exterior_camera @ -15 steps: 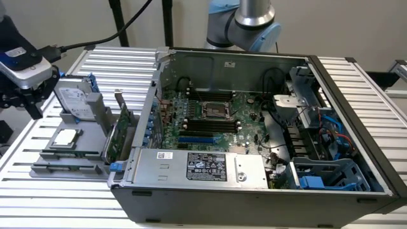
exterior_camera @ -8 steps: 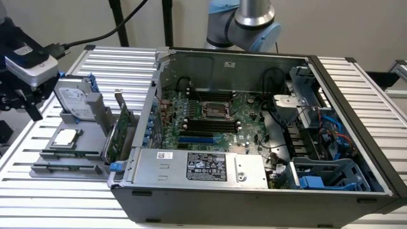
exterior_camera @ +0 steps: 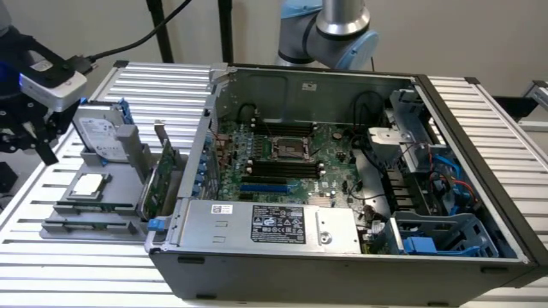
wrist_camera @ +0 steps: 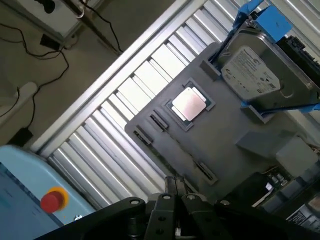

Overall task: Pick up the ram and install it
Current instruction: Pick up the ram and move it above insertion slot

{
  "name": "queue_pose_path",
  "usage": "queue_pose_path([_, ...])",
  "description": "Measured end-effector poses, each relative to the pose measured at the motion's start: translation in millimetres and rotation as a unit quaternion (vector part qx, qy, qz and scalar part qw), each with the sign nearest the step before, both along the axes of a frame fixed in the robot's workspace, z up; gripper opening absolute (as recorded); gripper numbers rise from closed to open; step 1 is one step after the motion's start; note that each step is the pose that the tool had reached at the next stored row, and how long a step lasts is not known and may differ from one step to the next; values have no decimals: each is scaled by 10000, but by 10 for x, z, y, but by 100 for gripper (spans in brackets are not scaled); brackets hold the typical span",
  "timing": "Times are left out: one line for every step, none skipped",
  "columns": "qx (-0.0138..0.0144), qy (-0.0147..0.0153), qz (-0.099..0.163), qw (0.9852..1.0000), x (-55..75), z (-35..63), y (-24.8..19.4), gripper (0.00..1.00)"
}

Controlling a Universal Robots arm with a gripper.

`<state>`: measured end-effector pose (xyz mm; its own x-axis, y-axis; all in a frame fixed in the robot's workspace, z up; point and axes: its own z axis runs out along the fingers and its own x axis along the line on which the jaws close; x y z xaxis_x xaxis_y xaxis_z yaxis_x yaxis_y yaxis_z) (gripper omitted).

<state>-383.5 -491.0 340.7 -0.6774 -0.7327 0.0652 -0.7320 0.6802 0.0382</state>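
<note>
Black two-fingered gripper [exterior_camera: 27, 146] hangs at nine o'clock in the exterior view, fingers closed together on nothing. At its four o'clock, the thin dark-green ram stick [exterior_camera: 96, 207] lies in a grey plastic tray [exterior_camera: 124, 196], at six o'clock of a square silver processor chip [exterior_camera: 89, 185]. An open grey metal computer case [exterior_camera: 342, 269] stands at the tray's three o'clock.

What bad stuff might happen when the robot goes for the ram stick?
The gripper hangs right beside the upright hard drive and might knock it. The ram lies low in the gray tray near the silver processor chip, so the chip might get bumped. The motherboard slots sit deep in the case among cables, which might snag the ram.
</note>
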Motion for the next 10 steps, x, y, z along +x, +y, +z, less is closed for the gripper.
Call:
queue_pose_path([0,-1,90,10000,0,-6,0,0])
queue_pose_path([-1,0,182,9998,0,-11,0,0])
queue_pose_path([-1,-1,275,9996,0,-17,0,0])
queue_pose_path([-1,0,364,9993,0,-22,0,0])
queue_pose_path([-1,-1,458,9990,0,-30,0,0])
queue_pose_path([-1,-6,544,9985,0,-36,0,0])
queue_pose_path([-2,-11,634,9980,0,-41,0,0])
queue_pose_path([-2,-17,733,9973,0,-48,0,0])
queue_pose_path([-2,-23,822,9966,0,-53,0,0])
queue_pose_path([-2,-32,909,9959,0,-59,0,0])
